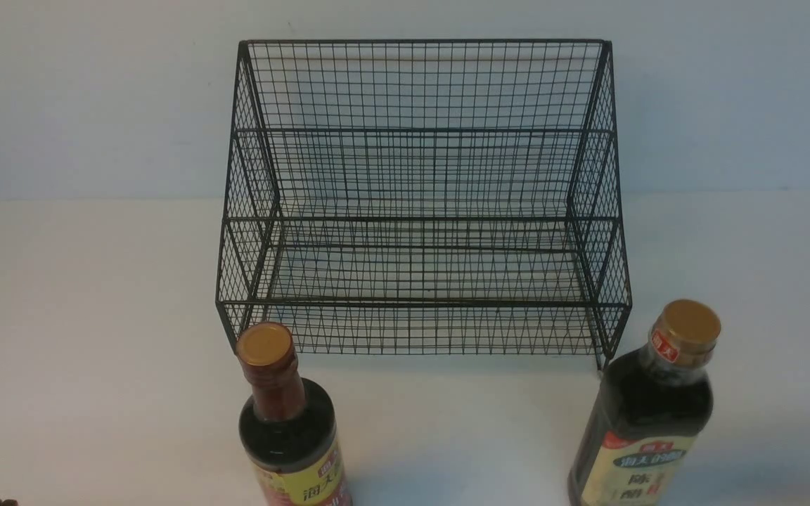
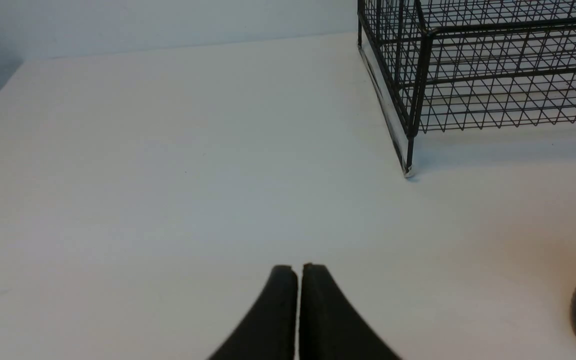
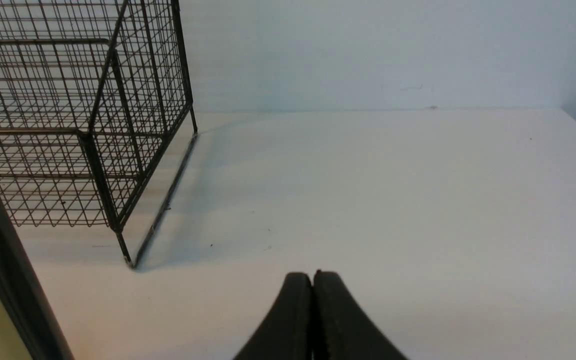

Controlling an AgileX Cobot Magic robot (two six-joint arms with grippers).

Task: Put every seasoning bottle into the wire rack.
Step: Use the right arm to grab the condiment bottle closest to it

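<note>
We observe both bottles, yellow-and-red [image 1: 289, 436] and cream-labelled [image 1: 640, 422], standing nearer us than the wire rack [image 1: 422, 176], outside it. The left gripper [image 2: 299, 267] and right gripper [image 3: 312, 275] are closed, empty, each apart from its nearest bottle.

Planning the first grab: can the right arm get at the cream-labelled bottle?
Probably yes: the bottle stands in front of the rack, nothing visible blocks it, though the shut right claw must open.

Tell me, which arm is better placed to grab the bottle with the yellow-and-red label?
Probably the left: that bottle stands on the robot's left, and the left gripper is shut with nothing between its fingertips.
</note>
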